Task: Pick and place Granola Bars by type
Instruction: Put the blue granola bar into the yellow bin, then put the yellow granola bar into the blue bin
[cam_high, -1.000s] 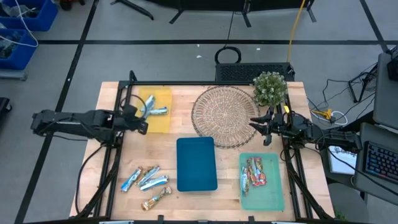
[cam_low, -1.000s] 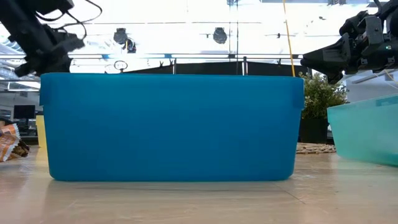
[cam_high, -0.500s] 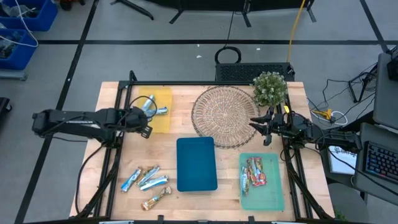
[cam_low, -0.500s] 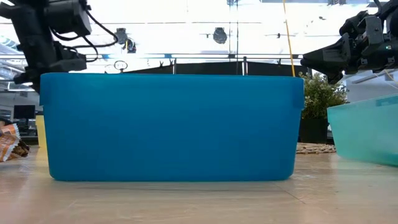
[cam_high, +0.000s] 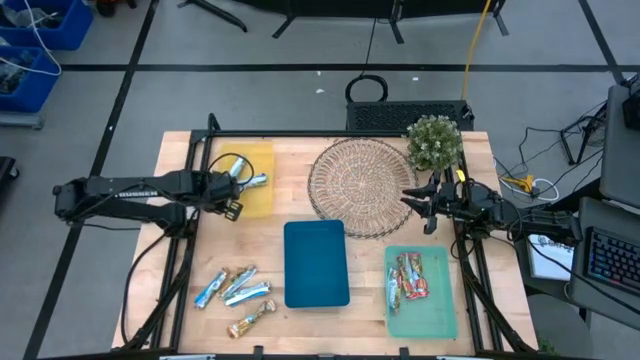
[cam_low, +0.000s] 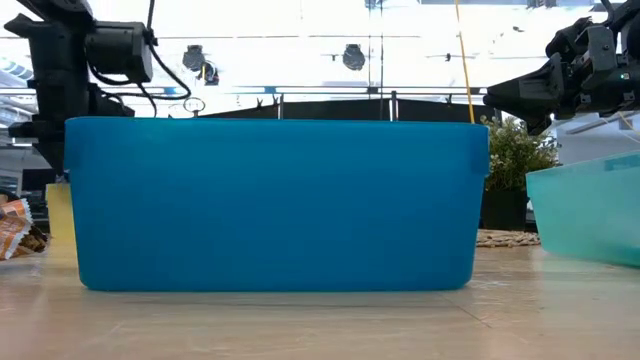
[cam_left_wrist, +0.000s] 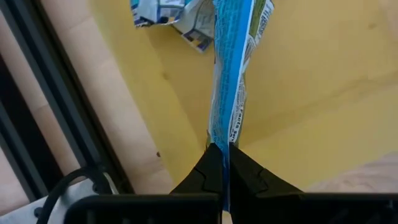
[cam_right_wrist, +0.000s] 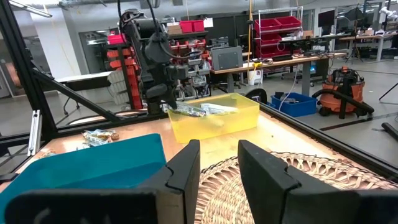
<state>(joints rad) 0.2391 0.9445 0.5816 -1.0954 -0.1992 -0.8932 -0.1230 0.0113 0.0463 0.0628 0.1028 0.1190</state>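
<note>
The left gripper has moved farther over the yellow tray, fingers clamped on a blue bar. More bars lie near the blue tray. The right gripper waits, fingers apart, over the wicker mat.

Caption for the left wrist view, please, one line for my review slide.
Left gripper, shut on a blue-and-silver foil granola bar, holds it over the yellow plastic tray beside another crumpled bar.

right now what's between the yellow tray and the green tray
In the high view, the blue tray and the wicker mat's near edge lie between the yellow tray and green tray.
</note>
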